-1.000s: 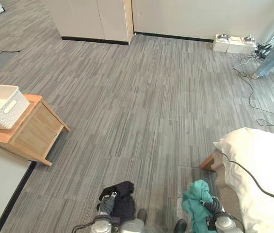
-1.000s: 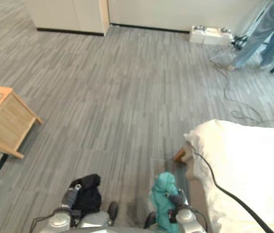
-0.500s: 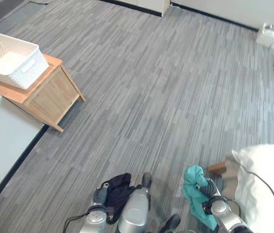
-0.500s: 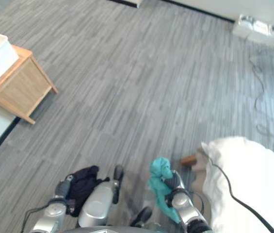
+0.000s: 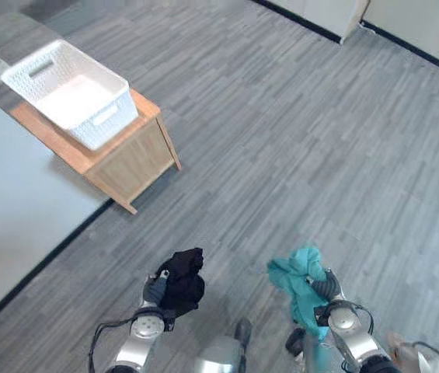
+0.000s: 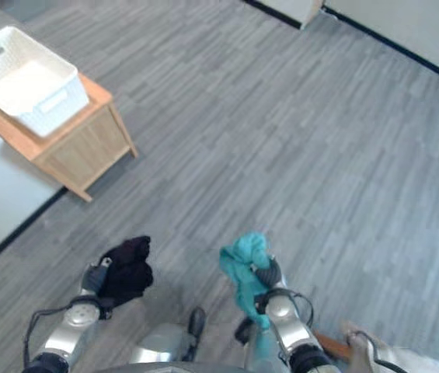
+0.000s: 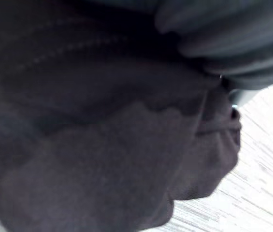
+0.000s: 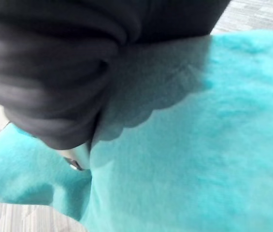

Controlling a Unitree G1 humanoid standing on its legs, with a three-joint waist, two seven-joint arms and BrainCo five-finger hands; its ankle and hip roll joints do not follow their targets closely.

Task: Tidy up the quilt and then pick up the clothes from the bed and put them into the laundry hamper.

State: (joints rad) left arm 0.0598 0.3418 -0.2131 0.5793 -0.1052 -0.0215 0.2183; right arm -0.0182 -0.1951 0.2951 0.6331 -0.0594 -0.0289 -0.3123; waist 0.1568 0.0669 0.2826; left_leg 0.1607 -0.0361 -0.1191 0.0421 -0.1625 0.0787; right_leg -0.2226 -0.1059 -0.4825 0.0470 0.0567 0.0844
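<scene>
Far off to the left and ahead sits the white perforated plastic laundry hamper (image 5: 71,92), open side up, resting on a low wooden cabinet (image 5: 126,155) whose top serves as the surface beneath it; the hamper's long axis runs diagonally, from the far left corner toward the near right. Nearer, low in the head views, the left robot hand (image 5: 157,291) has its fingers curled round a bunched black garment (image 5: 182,278), which fills its wrist view as dark folded cloth pressed close under the ribbed cover. To the right of it, with a strip of grey striped floor (image 5: 297,155) between the two, the right robot hand (image 5: 325,289) is clenched on a crumpled teal garment (image 5: 300,280), part of the cloth standing above the fingers and part hanging below; the right wrist view shows the same teal fabric bulging around the hand. Both pieces of clothing are therefore off the bed and carried in the air, well apart from the hamper. The relation that matters for the next move is this: the hamper lies forward and to the left of both robot hands, and the left robot hand with the black garment is the nearer one, so it would probably reach the opening first, the right one having to cross further over.
</scene>
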